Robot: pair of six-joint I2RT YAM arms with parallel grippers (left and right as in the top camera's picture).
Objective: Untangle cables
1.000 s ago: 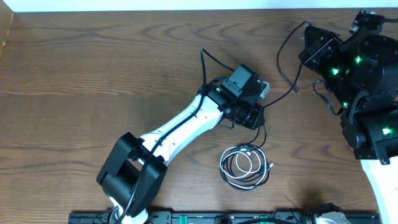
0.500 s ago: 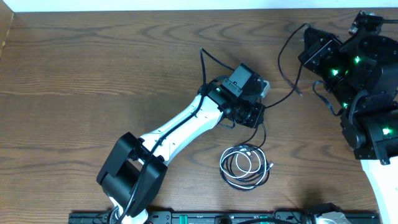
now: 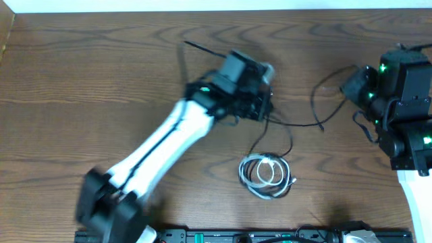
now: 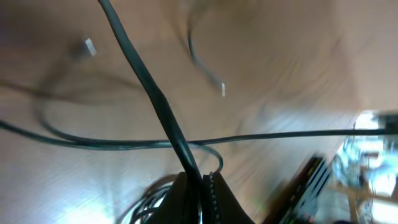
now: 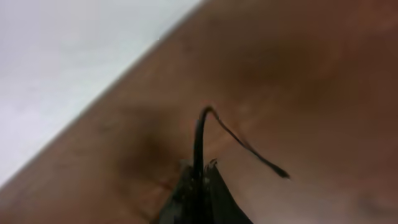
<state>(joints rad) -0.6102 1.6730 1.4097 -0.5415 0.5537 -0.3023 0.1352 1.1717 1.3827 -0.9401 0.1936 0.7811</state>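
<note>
Currently left arm (image 3: 169,131) stretched diagonally across table (image 3: 81,67), left tool (image 4: 200,179) pinching black cable (image 4: 149,93); right tool (image 5: 200,168) likewise clamps black cable.

No word, label, brand or number can be read in any of the three views. The dark rail (image 3: 223,237) at 6 o'clock of the surface carries small green marks, too blurred to read.

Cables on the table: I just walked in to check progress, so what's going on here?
The untangling is under way. The left gripper is shut on a black cable, and the right gripper pinches a black cable end. A tangled coil of black and white cable lies on the table, not yet separated.
</note>
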